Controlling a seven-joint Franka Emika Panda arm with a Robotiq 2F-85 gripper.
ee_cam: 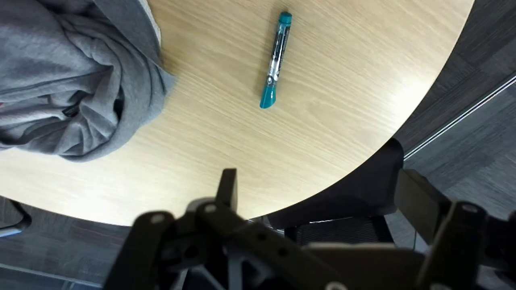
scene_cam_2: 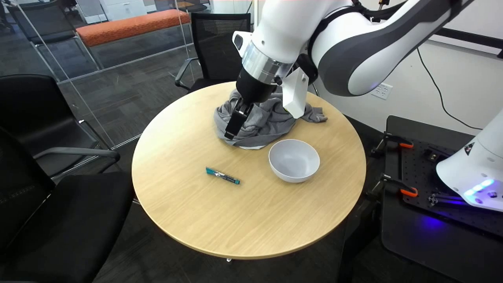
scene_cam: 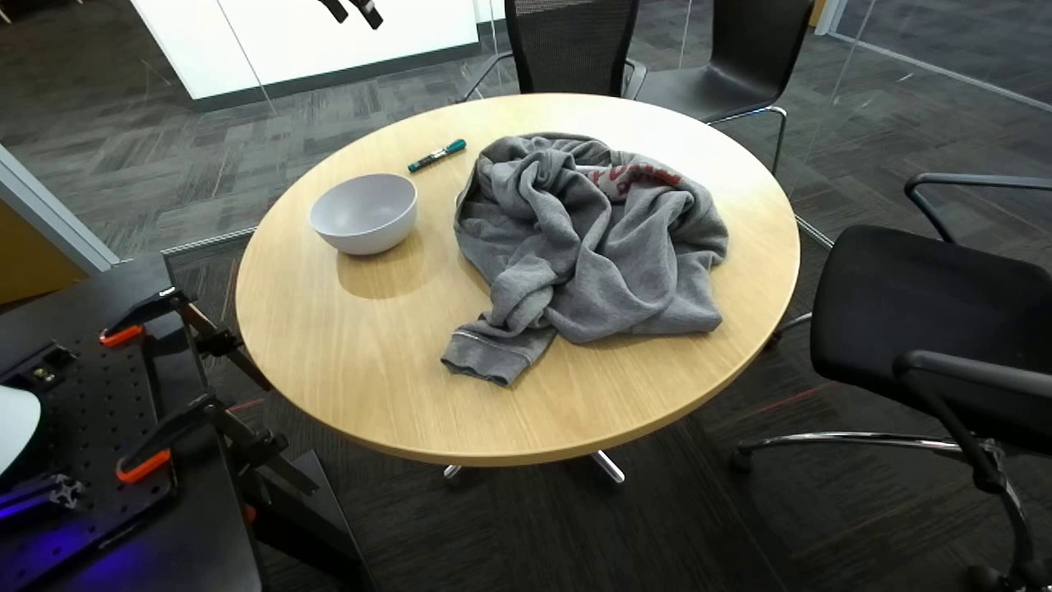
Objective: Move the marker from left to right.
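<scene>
Wrist view: the pincer [ee_cam: 318,185] hangs above the round counter [ee_cam: 225,137], jaws wide apart. Teal marker [ee_cam: 276,60] lies flat there, well apart from the pincer, right of the crumpled grey sweatshirt [ee_cam: 80,80]. In an exterior view, white bowl [scene_cam_2: 294,160] sits right of the marker, sweatshirt on the far side.

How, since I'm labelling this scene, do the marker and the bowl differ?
The marker is thin and teal with dark markings; the bowl is round and pale. The marker lies flat, while the bowl sits open side up. The marker is shorter than the bowl is wide. Both rest on the table.
</scene>
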